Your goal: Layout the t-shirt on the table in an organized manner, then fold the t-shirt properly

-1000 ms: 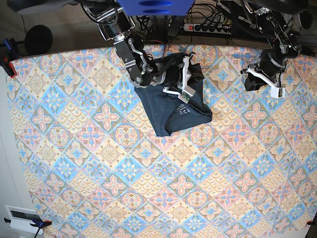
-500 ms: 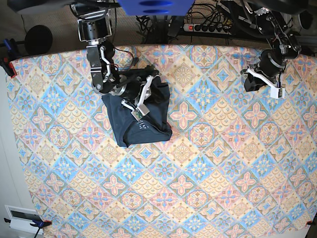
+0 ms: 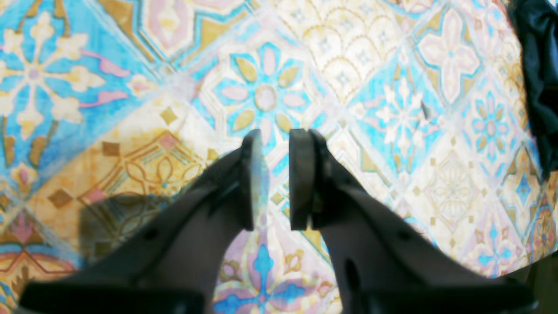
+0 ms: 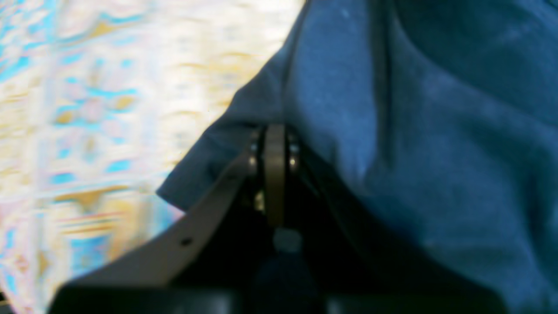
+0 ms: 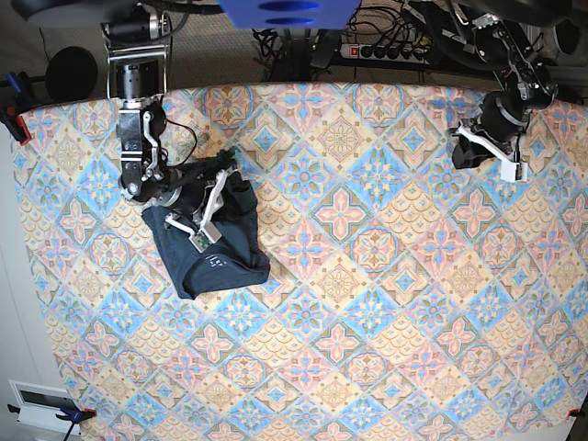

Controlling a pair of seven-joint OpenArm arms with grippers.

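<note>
The dark navy-blue short-sleeved fabric t-shirt (image 5: 216, 253) lies bunched in a heap on the left part of the large table (image 5: 367, 303) covered in pastel blue, pink and cream diamond-tile cloth, as the base view shows it. The right gripper (image 5: 209, 213) is clamped tight on a fold of the shirt's fabric. The left gripper (image 3: 279, 179) hangs over bare cloth near the far right edge, its jaws slightly parted and holding nothing.

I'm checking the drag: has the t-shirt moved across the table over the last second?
Yes. The t-shirt, pinched by the right gripper, has slid toward the base view's left and a little nearer, away from the table far edge's middle.
</note>
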